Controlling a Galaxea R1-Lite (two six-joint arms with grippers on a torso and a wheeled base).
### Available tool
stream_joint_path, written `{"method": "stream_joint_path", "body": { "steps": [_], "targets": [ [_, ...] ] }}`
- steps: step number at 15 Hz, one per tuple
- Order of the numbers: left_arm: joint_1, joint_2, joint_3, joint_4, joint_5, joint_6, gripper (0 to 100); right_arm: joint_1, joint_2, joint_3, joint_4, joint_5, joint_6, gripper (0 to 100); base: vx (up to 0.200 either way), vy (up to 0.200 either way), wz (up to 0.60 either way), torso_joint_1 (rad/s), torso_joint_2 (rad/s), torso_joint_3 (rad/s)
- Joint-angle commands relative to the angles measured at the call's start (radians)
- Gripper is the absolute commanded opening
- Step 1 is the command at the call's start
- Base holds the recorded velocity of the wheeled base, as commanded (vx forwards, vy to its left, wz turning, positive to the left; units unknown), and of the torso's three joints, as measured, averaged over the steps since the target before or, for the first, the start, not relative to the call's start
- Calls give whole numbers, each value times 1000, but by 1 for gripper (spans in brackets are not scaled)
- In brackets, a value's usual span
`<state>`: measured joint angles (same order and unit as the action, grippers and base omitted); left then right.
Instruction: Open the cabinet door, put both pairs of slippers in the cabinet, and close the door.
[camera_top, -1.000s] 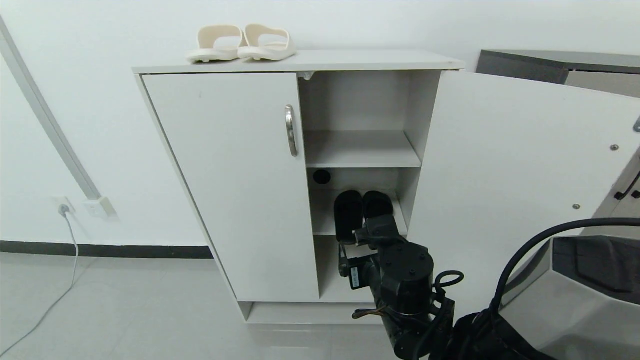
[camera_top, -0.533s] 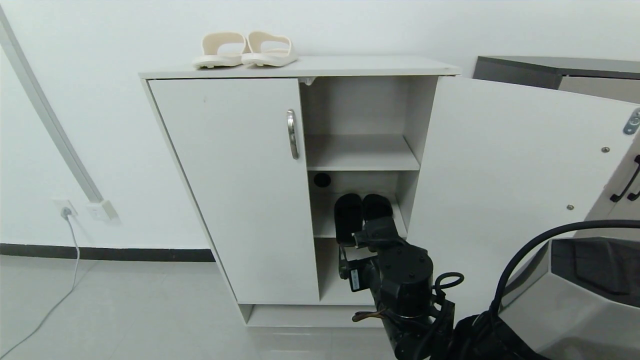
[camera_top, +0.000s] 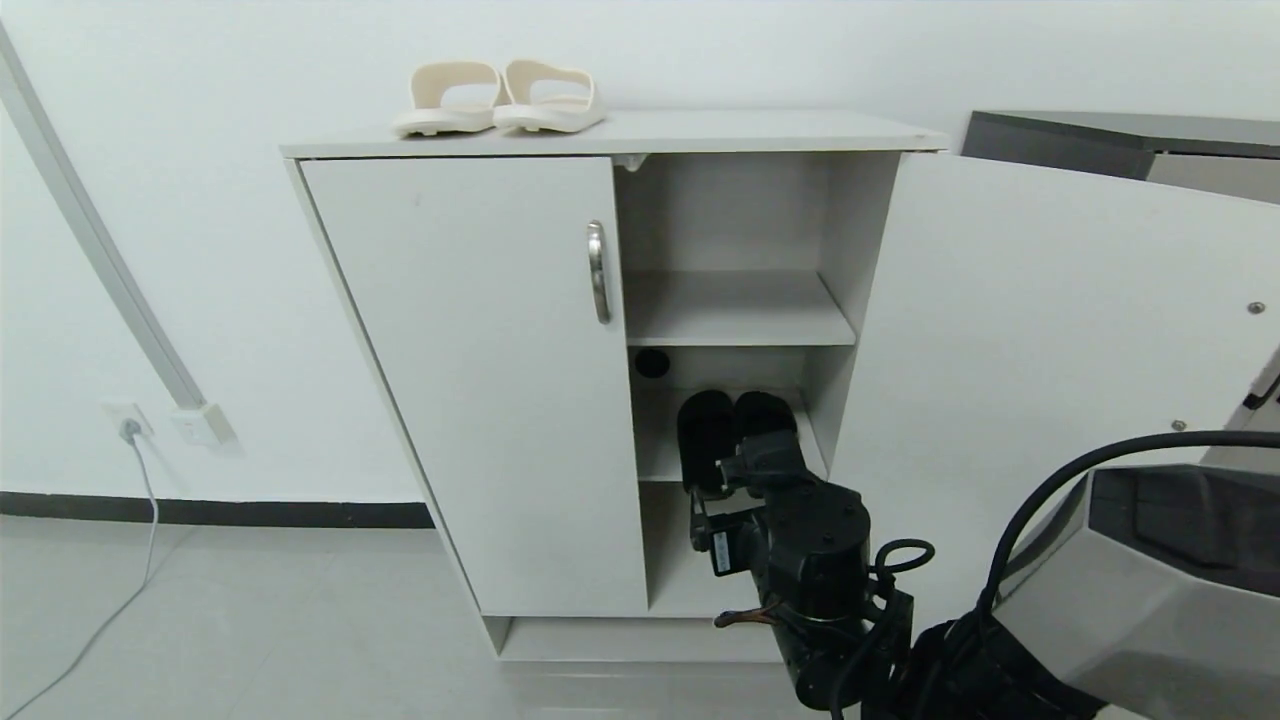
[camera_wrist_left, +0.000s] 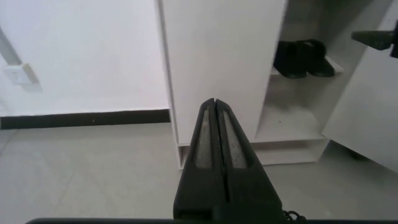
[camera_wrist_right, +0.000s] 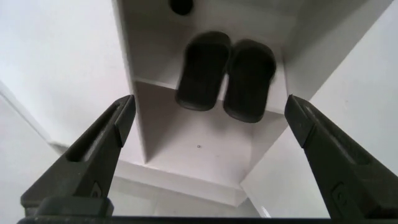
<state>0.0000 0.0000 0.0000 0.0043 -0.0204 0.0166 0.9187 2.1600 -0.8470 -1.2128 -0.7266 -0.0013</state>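
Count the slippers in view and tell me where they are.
4. Two cream slippers sit on the cabinet top; two black slippers lie on its lower shelf. The shut left door may hide more.

**No readable text or numbers**

Nothing legible on the cabinet (camera_top: 470, 380), on its open door (camera_top: 1050, 350), on the cream slippers (camera_top: 540, 112) lying on top, or on the black slippers (camera_top: 705, 430) on the shelf inside. Only a small white label (camera_top: 721, 553) on the right arm's wrist, with print too small to make out.
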Motion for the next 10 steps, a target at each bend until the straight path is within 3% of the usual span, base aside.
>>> {"method": "stream_joint_path", "body": {
  "steps": [1,10],
  "targets": [
    [0,0,0,-1,-1,-1,0,0,11,3,-2,1,0,100,0,200,0,12,7,2],
    [0,0,0,-1,0,-1,0,-18,32,11,-48,3,-34,100,0,200,0,0,4,3]
  ]
}}
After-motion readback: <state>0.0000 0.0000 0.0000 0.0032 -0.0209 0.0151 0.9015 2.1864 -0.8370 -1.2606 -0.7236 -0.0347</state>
